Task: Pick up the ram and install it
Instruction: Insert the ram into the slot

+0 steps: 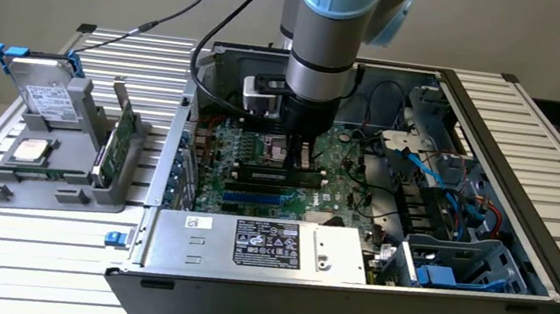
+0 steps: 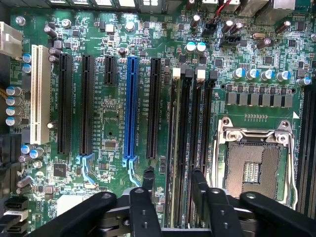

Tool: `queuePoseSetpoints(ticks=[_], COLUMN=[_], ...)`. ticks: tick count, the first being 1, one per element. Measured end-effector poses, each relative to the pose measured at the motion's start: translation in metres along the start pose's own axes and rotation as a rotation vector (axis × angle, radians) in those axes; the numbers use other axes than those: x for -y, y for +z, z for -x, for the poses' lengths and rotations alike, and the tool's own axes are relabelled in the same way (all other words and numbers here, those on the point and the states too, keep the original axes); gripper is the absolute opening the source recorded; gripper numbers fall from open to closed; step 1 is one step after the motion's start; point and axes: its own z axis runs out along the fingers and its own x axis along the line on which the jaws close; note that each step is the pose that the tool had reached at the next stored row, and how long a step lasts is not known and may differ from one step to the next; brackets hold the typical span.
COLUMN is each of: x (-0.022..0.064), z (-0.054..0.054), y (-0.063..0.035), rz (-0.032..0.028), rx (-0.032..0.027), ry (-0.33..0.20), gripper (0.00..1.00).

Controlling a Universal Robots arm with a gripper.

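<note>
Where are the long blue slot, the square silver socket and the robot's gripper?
Long blue plastic slot [image 2: 132,108]: wrist view, middle of its length.
Square silver metal socket [image 2: 252,167]: wrist view, its centre.
Black gripper [image 2: 172,175]: wrist view, midway between its fingertips.

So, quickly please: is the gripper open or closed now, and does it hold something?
Gripper: open, holding nothing; its fingers stand apart, one on each side of the memory slots.

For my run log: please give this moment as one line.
tool: open, above motherboard | ram: in memory slot, not gripped
</note>
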Motion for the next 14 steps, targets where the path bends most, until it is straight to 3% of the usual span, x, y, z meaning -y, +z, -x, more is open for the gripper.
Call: queuePoseSetpoints(ticks=[1, 9, 14], x=[0.0000, -0.0001, -0.0004], z=[0.000, 0.000, 0.000], y=[0.0000, -0.0051, -0.0157], rz=[0.0011, 0.0045, 0.0051], rx=[0.0000, 0.0003, 0.0003], ry=[0.000, 0.000, 0.000], gripper=[0.45, 0.45, 0.45])
